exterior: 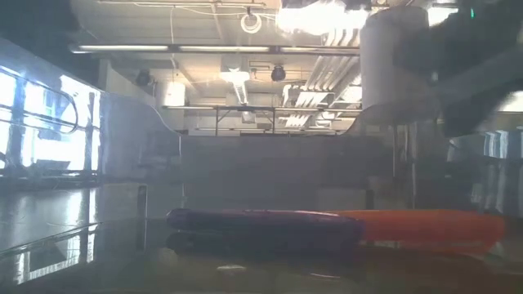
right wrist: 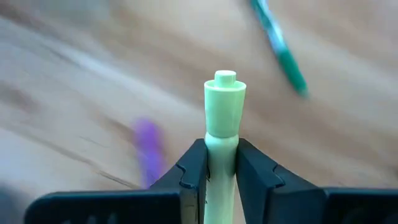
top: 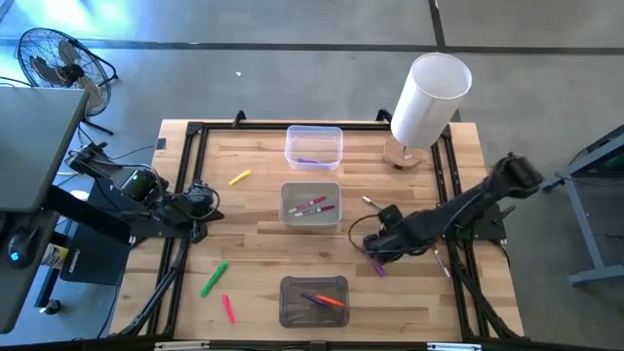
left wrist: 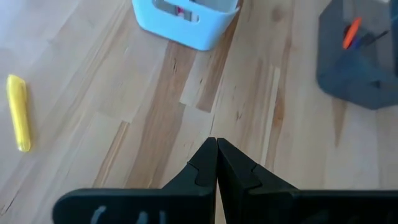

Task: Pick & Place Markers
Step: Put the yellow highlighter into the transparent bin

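Observation:
My right gripper (top: 369,242) is low over the table's right-middle, shut on a pale green marker (right wrist: 225,112). A purple marker (right wrist: 148,152) and a thin green-tipped marker (right wrist: 280,46) lie on the wood beyond it. My left gripper (top: 202,202) is at the table's left, shut and empty (left wrist: 216,149). A yellow marker (top: 240,177), a green marker (top: 214,279) and a pink marker (top: 228,308) lie flat on the left half. Red and white markers lie in the middle bin (top: 310,205). Purple and orange markers lie in the near bin (top: 314,300). My right gripper pinches the pale green marker's barrel (right wrist: 221,149) between its two fingers. The marker lies along the fingers, and its stepped end (right wrist: 225,81) sticks out past the fingertips. How far back it reaches is hidden by the fingers.
A big white cylinder (top: 429,97) stands at the far right on a wooden disc. A clear bin (top: 313,146) sits at the far middle with a purple marker inside. Thin white markers (top: 441,261) lie near the right rail. A black frame (top: 185,156) borders the table.

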Motion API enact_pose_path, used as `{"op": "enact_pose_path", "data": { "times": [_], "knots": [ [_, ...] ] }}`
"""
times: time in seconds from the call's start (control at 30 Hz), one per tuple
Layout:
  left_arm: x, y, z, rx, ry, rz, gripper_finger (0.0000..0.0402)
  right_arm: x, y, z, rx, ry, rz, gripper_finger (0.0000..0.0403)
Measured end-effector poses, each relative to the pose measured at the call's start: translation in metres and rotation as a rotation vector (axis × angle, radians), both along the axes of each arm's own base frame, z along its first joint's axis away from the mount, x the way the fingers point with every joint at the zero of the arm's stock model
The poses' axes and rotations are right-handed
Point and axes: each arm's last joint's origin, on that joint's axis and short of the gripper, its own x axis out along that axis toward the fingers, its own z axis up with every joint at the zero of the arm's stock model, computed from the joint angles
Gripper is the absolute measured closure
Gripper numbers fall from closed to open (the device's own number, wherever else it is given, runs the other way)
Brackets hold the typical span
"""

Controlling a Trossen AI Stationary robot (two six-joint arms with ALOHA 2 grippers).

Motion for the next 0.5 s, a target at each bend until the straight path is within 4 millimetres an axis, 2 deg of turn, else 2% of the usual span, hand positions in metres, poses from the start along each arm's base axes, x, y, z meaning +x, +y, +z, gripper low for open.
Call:
{"op": "enact_pose_path", "data": {
  "times": [0.1, 0.27, 0.5],
  "knots": [
    [0.001, -0.001, 0.001, -0.007, -0.015, 0.000, 0.0401, -0.003, -0.013, 0.033, -0.118, -0.243, 0.002, 0.0351],
    [0.001, -0.001, 0.001, -0.006, -0.019, 0.003, 0.0401, 0.003, -0.048, 0.071, -0.335, -0.466, 0.065, 0.0351],
    [0.002, -0.001, 0.002, -0.009, -0.026, 0.008, 0.0402, 0.048, -0.121, 0.112, -0.609, -0.735, 0.222, 0.0351]
  ]
}}
